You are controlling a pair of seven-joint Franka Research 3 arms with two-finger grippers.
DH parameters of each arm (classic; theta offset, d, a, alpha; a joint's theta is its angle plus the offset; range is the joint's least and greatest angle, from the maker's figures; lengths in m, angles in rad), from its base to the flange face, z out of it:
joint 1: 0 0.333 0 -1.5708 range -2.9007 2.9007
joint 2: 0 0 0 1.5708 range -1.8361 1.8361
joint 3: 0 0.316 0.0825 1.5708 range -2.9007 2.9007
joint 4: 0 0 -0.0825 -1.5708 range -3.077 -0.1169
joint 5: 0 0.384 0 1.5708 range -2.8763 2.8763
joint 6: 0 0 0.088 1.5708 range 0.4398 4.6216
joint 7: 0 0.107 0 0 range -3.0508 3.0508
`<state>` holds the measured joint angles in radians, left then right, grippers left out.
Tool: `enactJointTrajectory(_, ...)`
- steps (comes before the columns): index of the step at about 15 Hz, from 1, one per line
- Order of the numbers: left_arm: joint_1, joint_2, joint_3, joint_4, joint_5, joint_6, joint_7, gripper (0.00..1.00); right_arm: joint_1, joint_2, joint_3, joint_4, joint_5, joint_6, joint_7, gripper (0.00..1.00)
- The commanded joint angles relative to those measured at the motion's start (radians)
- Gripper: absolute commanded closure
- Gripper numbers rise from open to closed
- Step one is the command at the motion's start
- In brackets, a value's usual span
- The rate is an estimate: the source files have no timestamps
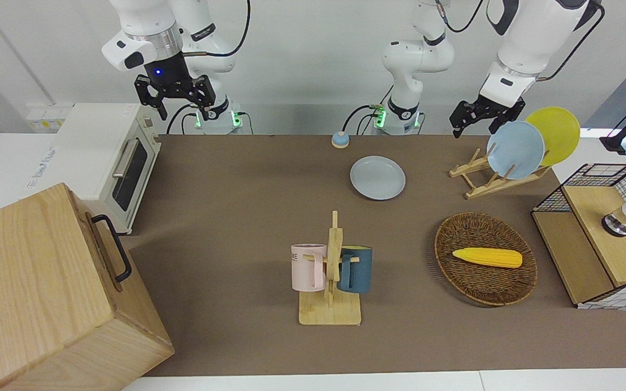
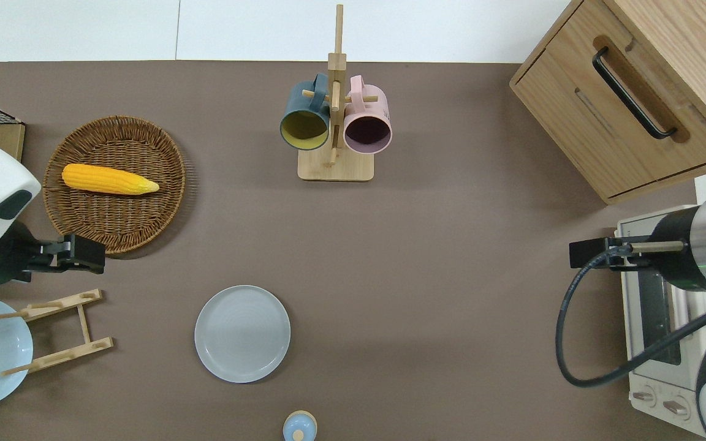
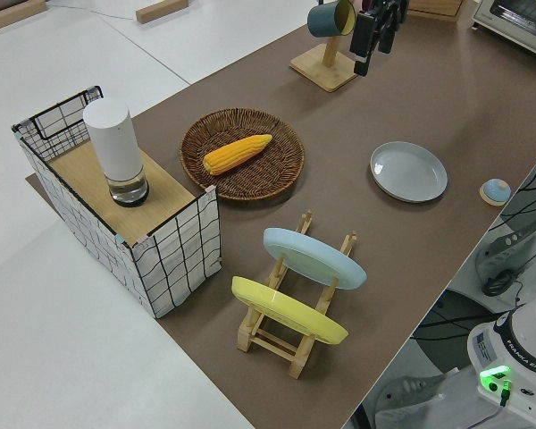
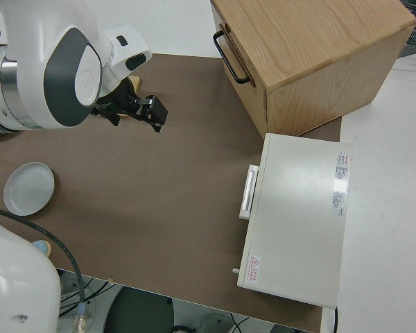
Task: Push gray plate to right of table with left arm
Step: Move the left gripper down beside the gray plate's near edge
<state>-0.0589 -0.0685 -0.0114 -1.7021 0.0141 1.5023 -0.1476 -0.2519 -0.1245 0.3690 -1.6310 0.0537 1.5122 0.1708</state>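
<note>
Gray and round, the gray plate (image 1: 377,177) lies flat on the table (image 1: 237,217) in the front view, close to the robots' edge and near the wooden rack (image 1: 487,176). The left gripper (image 1: 476,117) hangs up in the air and does not touch the plate. It is open.

From overhead, the left gripper (image 2: 80,254) is over bare table between the basket (image 2: 117,184) and the rack, well apart from the plate (image 2: 242,334).

The left side view shows nothing touching the plate (image 3: 408,171).

The right arm is parked. The push looks not yet begun; all of it is left.
</note>
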Motion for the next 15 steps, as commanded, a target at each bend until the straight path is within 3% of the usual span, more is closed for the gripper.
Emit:
enactJointTrajectory(1, 0.034, -0.031, -0.009, -0.164, -0.025, 0.102, 0.011, 0.03, -0.024, -0.027, 0.014, -0.027, 0.021, 0.000, 0.010, 0.005)
enactJointTrajectory(5, 0.044, -0.074, -0.013, -0.367, -0.069, 0.263, 0.013, 0.04, -0.024, -0.027, 0.014, -0.027, 0.021, -0.001, 0.010, 0.005)
enactJointTrajectory(11, 0.048, -0.114, -0.048, -0.539, -0.147, 0.363, 0.013, 0.04, -0.024, -0.027, 0.014, -0.027, 0.021, 0.000, 0.010, 0.005)
enactJointTrajectory(15, 0.048, -0.162, -0.064, -0.700, -0.183, 0.498, 0.011, 0.03, -0.024, -0.027, 0.014, -0.027, 0.021, 0.000, 0.012, 0.005)
